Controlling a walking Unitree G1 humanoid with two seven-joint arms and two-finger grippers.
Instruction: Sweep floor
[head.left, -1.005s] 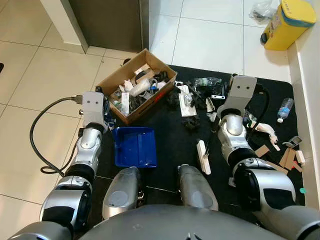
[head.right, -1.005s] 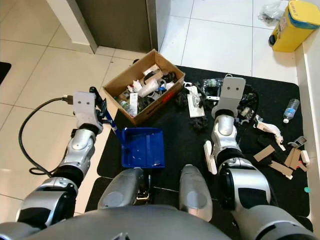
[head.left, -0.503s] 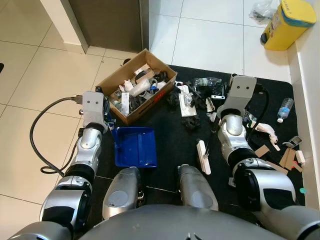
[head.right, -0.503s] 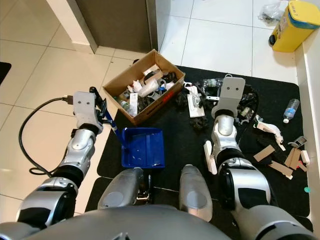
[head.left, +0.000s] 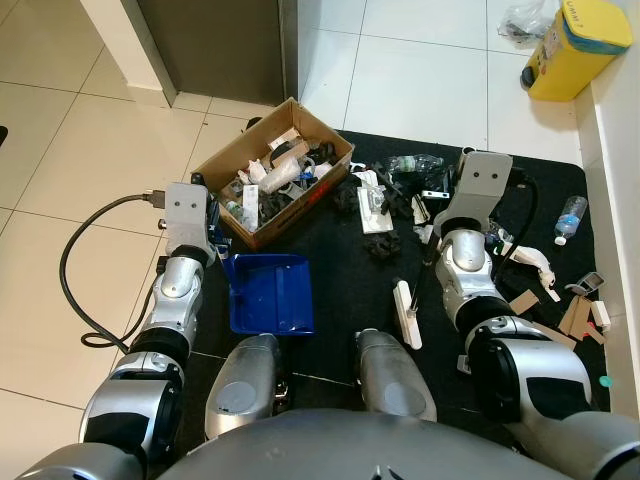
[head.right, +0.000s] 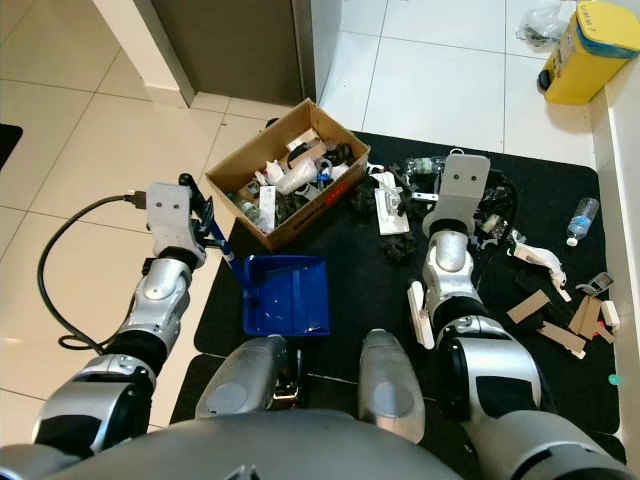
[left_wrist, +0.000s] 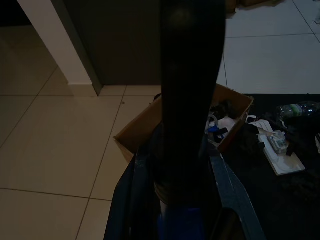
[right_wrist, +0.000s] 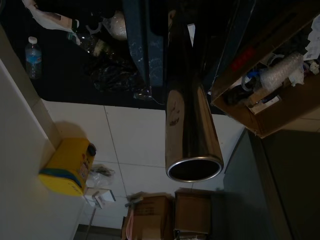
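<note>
My blue plastic dustpan (head.left: 271, 293) looks glossy, the black mat (head.left: 350, 270) matt and cloth-like, the box (head.left: 272, 186) plain cardboard, my tube (right_wrist: 187, 127) polished metal.

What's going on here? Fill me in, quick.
The robot stands over a black mat strewn with litter. Its left end effector holds a blue dustpan flat on the mat beside a cardboard box full of trash. Its right arm holds a metal tube, apparently a broom handle. Scraps and a bottle lie unswept on its right.
</note>
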